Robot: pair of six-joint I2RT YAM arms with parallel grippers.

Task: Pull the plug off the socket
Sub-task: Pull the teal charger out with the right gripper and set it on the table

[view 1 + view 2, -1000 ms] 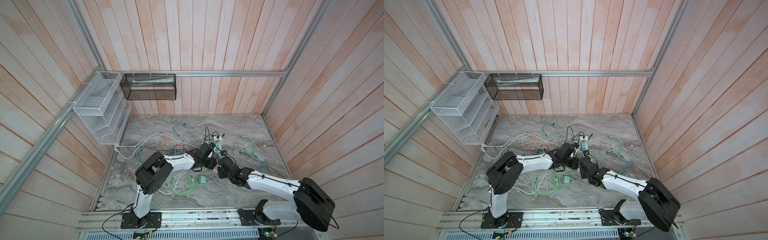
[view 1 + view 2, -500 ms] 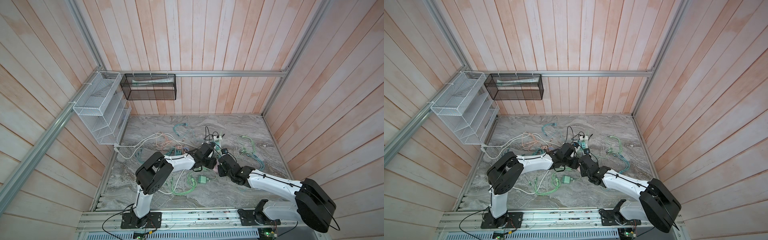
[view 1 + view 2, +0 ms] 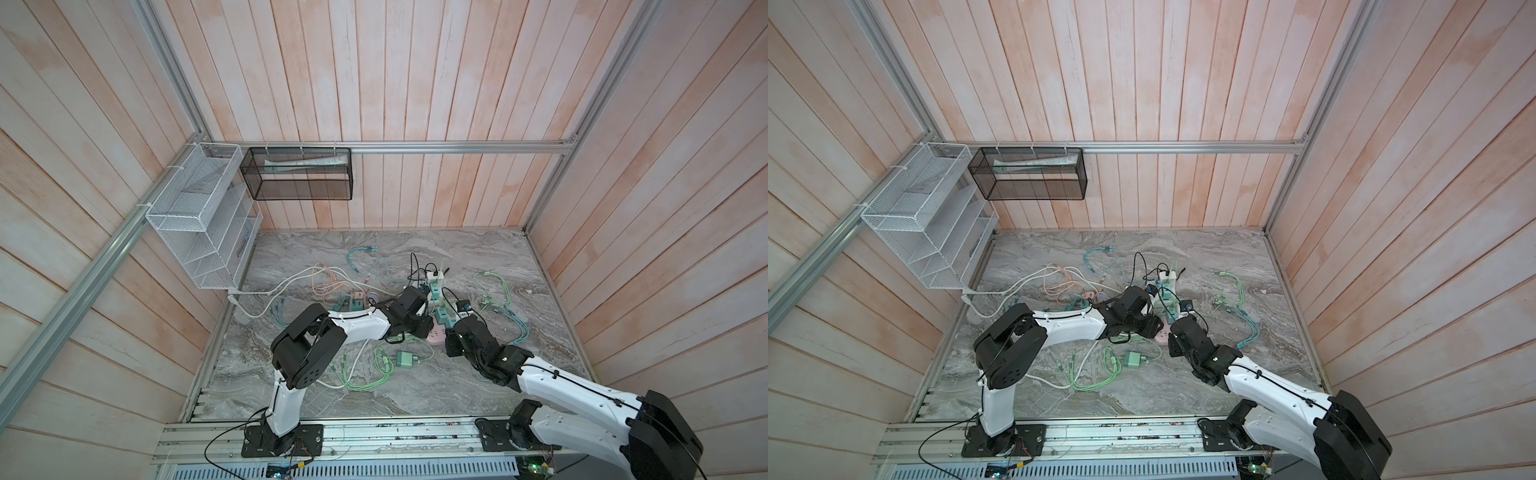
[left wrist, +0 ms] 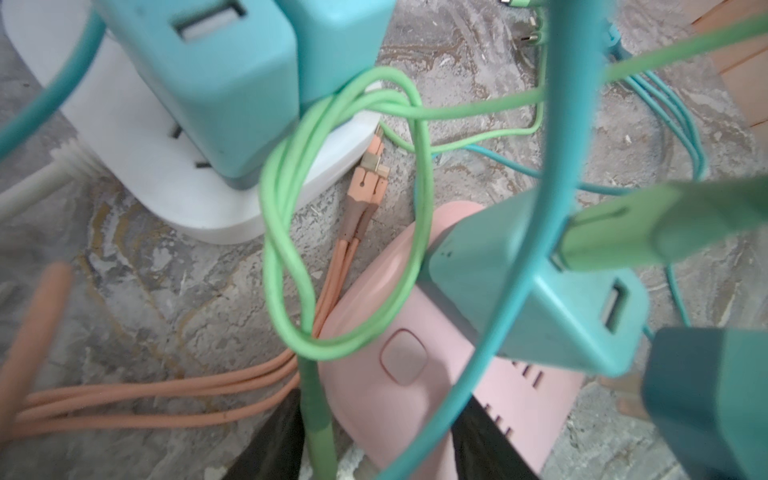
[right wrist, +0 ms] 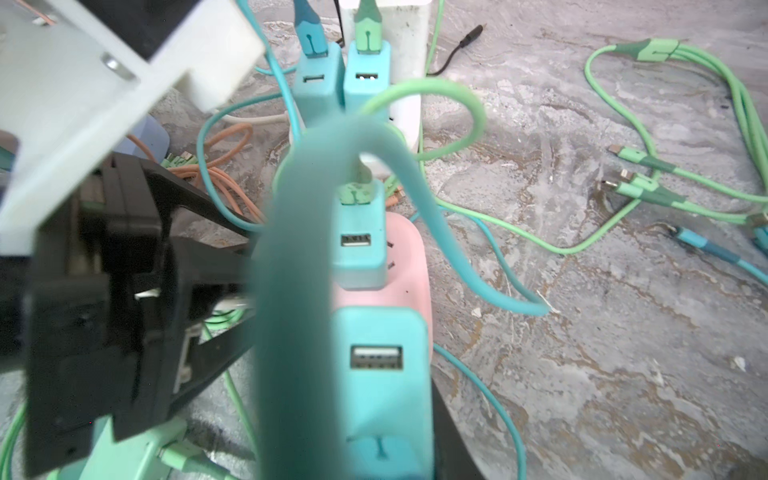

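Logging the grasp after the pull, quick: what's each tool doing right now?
Left tool: closed on the pink power strip.
Right tool: closed on the teal USB charger pulled off that strip.

Two power strips lie end to end at the middle of the table (image 3: 436, 397), as we see in both top views, the far power strip (image 3: 432, 274) behind the near power strip (image 3: 436, 337). A pair of chargers (image 5: 318, 83) stands side by side on the far one. On the near one another charger (image 5: 359, 249) stands behind the plug (image 5: 386, 399). The left tool (image 4: 380, 444) clamps the near strip's end from the left, and the right tool (image 3: 449, 328) grips the plug from the front right. A loose charger (image 3: 405, 358) lies in front. Cables (image 3: 498, 291) sprawl to both sides. We find a wire rack (image 3: 199, 232) on the left wall and a basket (image 3: 299, 178) on the back wall.
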